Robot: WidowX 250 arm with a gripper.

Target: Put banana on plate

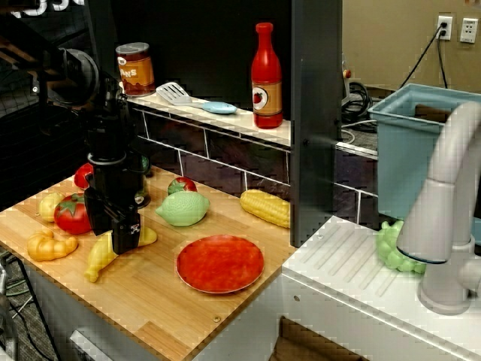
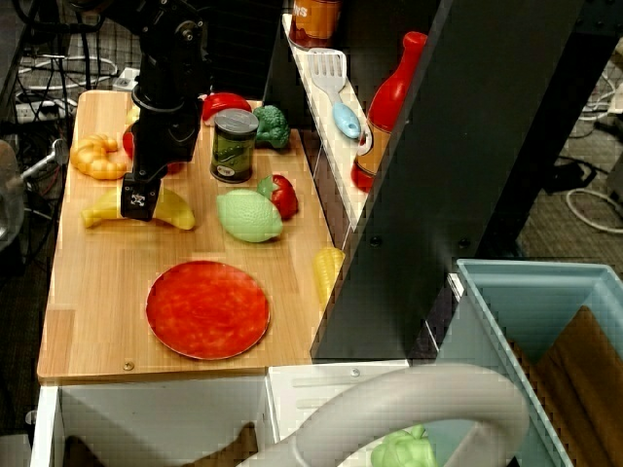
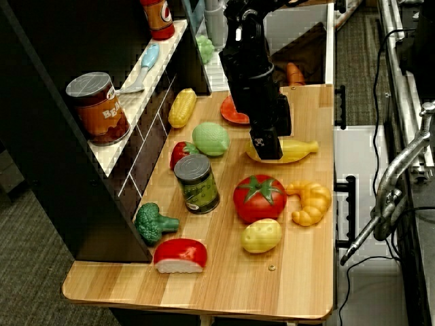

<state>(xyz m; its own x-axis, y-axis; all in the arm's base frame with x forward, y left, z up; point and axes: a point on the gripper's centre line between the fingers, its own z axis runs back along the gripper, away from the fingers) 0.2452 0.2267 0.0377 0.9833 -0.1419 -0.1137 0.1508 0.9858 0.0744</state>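
The banana (image 2: 146,207) lay flat on the wooden counter (image 2: 97,292), its long axis running roughly across the board in the overhead view: one tapered end pointed toward the counter's outer edge near the croissant (image 2: 97,156), the other toward the lime (image 2: 249,215). In the front view it ran aslant, the low tip (image 1: 92,274) toward the near edge and the upper end just showing past the gripper. It was smooth, plain yellow, gently curved, and narrowed at both ends; its middle was hidden by the gripper.

The gripper (image 2: 139,202) stood upright over the banana's middle, its black fingers down on either side of the fruit. They were open around it, though any contact was masked by the finger bodies.

The plate (image 2: 207,309), flat, round and red-orange, sat bare on the counter apart from the banana, nearer the sink side. In the side view the banana (image 3: 296,149) lay just beside the plate's rim (image 3: 231,114), with the arm between them.

Around the banana sat a tomato (image 3: 259,197), a potato (image 3: 261,235), a green can (image 2: 234,145), a strawberry (image 2: 282,195) and broccoli (image 2: 273,125). A corn cob (image 1: 265,207) lay against the tiled back wall.
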